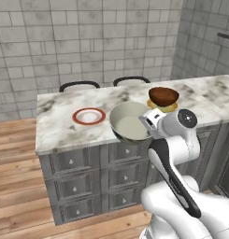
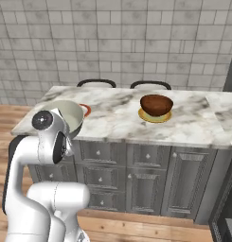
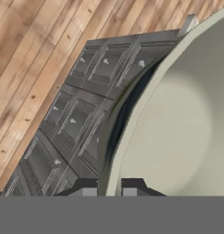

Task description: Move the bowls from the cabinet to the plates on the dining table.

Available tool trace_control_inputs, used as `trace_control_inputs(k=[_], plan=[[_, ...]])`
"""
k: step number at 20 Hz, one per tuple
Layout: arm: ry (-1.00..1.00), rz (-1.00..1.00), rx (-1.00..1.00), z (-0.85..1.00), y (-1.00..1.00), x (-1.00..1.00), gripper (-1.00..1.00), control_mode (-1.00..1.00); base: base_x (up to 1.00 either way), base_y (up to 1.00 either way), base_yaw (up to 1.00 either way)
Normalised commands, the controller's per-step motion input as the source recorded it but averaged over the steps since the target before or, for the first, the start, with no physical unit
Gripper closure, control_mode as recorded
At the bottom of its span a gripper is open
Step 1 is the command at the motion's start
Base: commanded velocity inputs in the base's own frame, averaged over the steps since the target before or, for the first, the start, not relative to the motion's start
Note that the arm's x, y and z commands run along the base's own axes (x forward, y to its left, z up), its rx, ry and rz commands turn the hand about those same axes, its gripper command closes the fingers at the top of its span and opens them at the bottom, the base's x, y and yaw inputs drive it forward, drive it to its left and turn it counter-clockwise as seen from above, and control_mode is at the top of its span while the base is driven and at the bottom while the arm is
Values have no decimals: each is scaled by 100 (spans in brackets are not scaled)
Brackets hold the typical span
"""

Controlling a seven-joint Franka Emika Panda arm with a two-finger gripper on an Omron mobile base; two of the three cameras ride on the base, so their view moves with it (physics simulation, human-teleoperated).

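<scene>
My gripper [image 3: 109, 187] is shut on the rim of the pale cream-green bowl [image 1: 129, 122], which hangs in the air at the near edge of the dining table [image 1: 60, 128]. From the right base the bowl [image 2: 67, 116] partly covers the red-rimmed plate [image 2: 86, 109]. That plate [image 1: 89, 116] lies flat on the marble, left of and beyond the held bowl. The dark reddish-brown bowl [image 1: 163, 96] sits on the yellow-orange plate [image 1: 163, 108] further right. The hand view has the bowl's pale inside [image 3: 186, 128] on its right. The cabinet is in view.
Grey drawer fronts [image 1: 83, 179] with small knobs face me below the marble top. Two dark chair backs [image 1: 79, 85] rise behind the table, before a grey tiled wall. Wooden floor [image 1: 13, 186] lies to the left.
</scene>
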Motion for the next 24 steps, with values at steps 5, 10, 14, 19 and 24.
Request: trace_control_inputs(k=[5, 10, 14, 19, 24], plan=[[0, 0, 0, 0, 0, 0, 100, 100, 7, 73, -6], [0, 0, 0, 0, 0, 0, 100, 100, 26, 50, -4], [0, 0, 0, 0, 0, 0, 100, 100, 55, 1, -10], [0, 0, 0, 0, 0, 0, 100, 100, 71, 0, -12], [0, 0, 0, 0, 0, 0, 100, 100, 52, 0, -10]])
